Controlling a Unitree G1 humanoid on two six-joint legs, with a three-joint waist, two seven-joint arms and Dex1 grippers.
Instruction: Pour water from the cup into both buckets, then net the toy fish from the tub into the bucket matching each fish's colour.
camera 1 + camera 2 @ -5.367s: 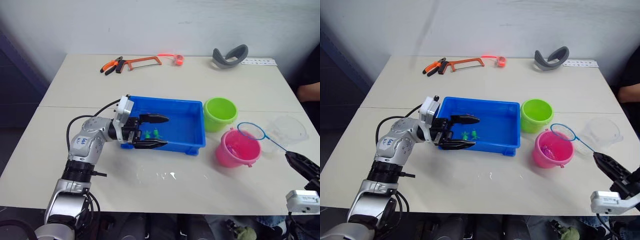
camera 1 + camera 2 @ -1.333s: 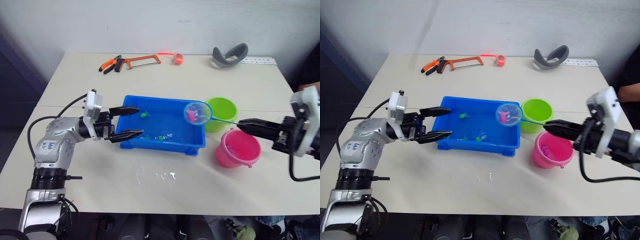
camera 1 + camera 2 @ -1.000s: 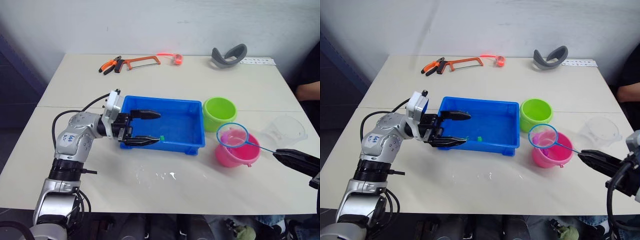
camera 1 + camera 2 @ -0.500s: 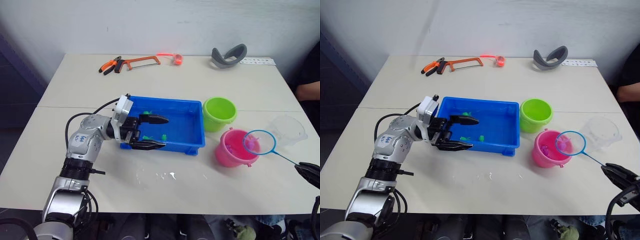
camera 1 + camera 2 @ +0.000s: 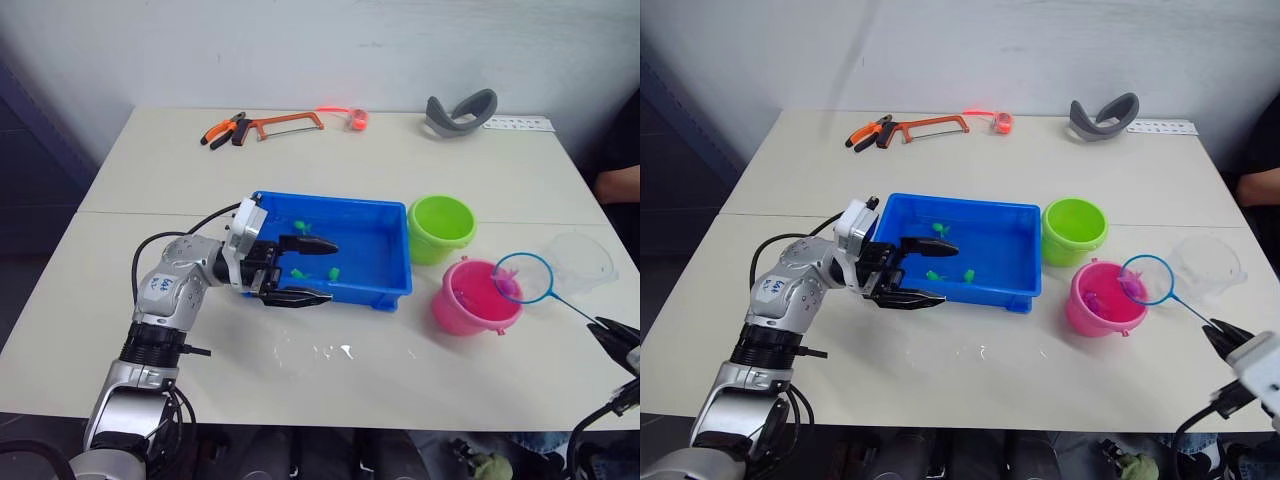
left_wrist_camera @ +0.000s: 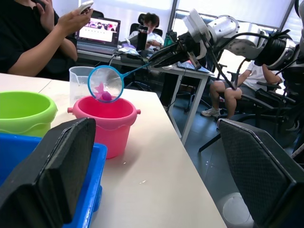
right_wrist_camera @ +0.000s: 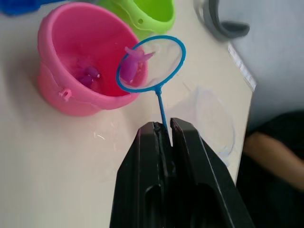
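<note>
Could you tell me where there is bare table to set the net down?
Bare: the near strip in front of the tub, and the stretch between tub and hacksaw. Crowded: the right side, with green bucket, pink bucket, cup.

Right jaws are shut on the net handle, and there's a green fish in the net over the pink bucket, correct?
Not quite: the fish in the net is pink, as the right wrist view shows. The net does hang over the pink bucket, held by the right gripper.

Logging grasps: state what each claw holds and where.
Right claw grips the net by its thin handle's end. Left claw is open, holding nothing, at the tub.
</note>
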